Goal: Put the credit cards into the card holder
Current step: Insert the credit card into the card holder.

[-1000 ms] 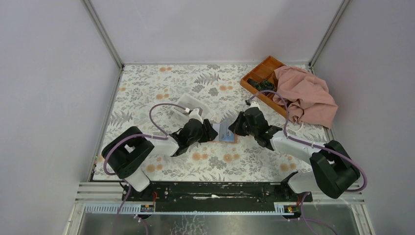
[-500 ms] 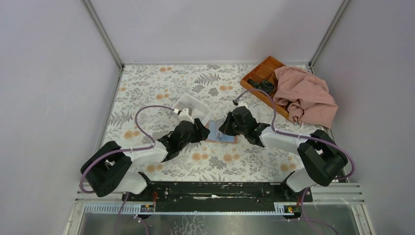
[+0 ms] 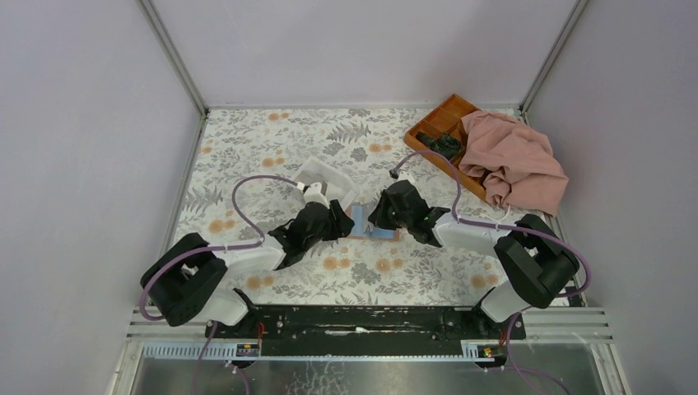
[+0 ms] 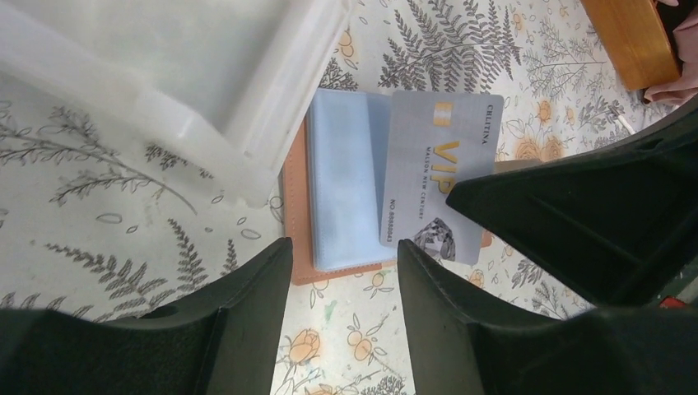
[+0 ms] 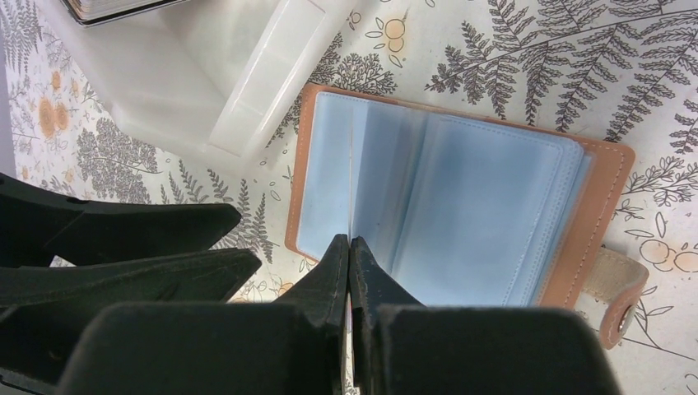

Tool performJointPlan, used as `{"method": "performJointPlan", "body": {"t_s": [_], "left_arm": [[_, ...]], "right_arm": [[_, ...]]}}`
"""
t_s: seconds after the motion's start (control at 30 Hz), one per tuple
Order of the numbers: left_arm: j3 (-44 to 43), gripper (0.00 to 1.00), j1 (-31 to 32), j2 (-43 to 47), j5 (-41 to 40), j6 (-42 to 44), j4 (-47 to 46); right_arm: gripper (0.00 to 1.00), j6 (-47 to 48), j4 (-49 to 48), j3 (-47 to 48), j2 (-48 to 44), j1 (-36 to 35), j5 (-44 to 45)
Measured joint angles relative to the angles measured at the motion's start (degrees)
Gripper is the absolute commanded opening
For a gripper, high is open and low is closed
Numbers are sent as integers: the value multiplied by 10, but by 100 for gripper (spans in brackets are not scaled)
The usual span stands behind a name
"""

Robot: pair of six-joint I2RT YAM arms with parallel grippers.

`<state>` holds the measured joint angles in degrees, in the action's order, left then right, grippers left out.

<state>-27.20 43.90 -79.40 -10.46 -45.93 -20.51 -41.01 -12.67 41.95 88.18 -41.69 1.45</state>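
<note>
The card holder [image 5: 605,185] lies open on the floral table, tan outside with light blue sleeves [image 4: 346,189] inside and its snap strap [image 5: 619,298] at the right. My right gripper [image 5: 350,240] is shut on a grey VIP credit card [image 4: 436,177], which stands edge-on [image 5: 351,185] over the sleeves. In the top view the card [image 3: 363,216] sits between both grippers. My left gripper [image 4: 343,247] is open, just short of the holder's near edge, with nothing between its fingers [image 5: 148,247].
A white box [image 3: 328,177] touches the holder's left side, and a stack of thin edges [image 5: 115,6] shows inside it. An orange tray [image 3: 440,127] and a pink cloth [image 3: 514,160] sit at the back right.
Both grippers have shifted a little left. The right one has carried the card over the holder's sleeves. In the last half second almost nothing but the left gripper has moved.
</note>
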Motion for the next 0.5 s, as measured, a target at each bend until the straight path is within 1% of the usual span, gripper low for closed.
{"method": "performJointPlan", "body": {"t_s": [0.23, 0.33, 0.4, 0.5], "left_arm": [[-48, 55, 0, -63, 14, 20, 4], [-60, 47, 0, -87, 15, 24, 8], [-60, 45, 0, -101, 14, 27, 11], [-61, 38, 0, -113, 9, 29, 16]], "right_arm": [[0, 0, -2, 0, 10, 0, 4], [0, 0, -6, -1, 10, 0, 4], [0, 0, -6, -1, 10, 0, 4], [0, 0, -5, -3, 7, 0, 5]]}}
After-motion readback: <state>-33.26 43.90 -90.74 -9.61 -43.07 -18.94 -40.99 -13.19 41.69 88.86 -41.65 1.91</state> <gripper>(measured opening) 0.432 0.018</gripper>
